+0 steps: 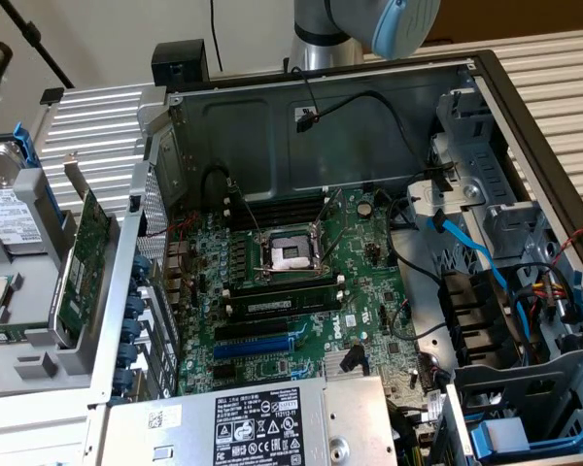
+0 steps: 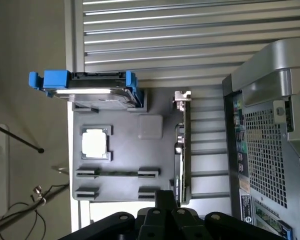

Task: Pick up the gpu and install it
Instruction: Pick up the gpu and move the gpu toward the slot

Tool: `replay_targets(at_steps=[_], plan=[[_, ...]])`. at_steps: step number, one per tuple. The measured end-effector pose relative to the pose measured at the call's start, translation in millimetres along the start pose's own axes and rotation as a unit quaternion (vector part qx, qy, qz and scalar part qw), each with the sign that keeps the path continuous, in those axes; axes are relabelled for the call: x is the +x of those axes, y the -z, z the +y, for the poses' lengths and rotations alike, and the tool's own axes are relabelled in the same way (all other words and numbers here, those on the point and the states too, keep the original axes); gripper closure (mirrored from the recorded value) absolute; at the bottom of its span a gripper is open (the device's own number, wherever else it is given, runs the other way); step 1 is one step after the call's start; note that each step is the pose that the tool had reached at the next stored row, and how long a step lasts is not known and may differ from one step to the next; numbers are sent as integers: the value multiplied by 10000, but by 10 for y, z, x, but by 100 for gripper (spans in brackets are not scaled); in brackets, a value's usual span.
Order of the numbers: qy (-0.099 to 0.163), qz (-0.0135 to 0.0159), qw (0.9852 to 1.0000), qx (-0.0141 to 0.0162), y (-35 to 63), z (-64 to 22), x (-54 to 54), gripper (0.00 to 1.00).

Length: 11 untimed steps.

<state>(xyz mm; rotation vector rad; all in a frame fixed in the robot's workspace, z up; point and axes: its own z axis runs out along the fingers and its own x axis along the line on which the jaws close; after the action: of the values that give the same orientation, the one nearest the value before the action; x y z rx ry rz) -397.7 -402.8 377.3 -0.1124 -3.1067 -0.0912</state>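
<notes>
The gpu (image 1: 82,264) is a short green card standing on edge in a slot of the grey parts tray (image 1: 24,359), at the exterior view's left beside the open computer case. In the wrist view the gpu (image 2: 182,150) appears edge-on, with its silver bracket (image 2: 182,96) at the far end. My gripper (image 2: 166,198) hovers above the tray close to the card's near end. Its black fingers are shut together and hold nothing. The green motherboard (image 1: 301,291) lies in the case, with a blue expansion slot (image 1: 256,346) and black ones beside it.
The tray also holds a hard drive in blue carriers (image 2: 85,88) and a square processor (image 2: 95,143). The perforated rear wall of the case (image 2: 267,150) stands close beside the card. Inside the case are memory sticks (image 1: 277,303), blue cables (image 1: 481,257) and a power supply (image 1: 262,422).
</notes>
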Motion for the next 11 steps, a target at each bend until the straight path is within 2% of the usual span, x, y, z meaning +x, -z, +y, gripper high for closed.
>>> replay_targets(at_steps=[6, 8, 10, 11], plan=[[1, 0, 10000, 0, -65, -5, -3, 88], [0, 0, 10000, -1, -86, -6, -4, 76], [0, 0, 10000, 0, -106, -7, -5, 76], [0, 0, 10000, -1, -119, -8, -5, 69]])
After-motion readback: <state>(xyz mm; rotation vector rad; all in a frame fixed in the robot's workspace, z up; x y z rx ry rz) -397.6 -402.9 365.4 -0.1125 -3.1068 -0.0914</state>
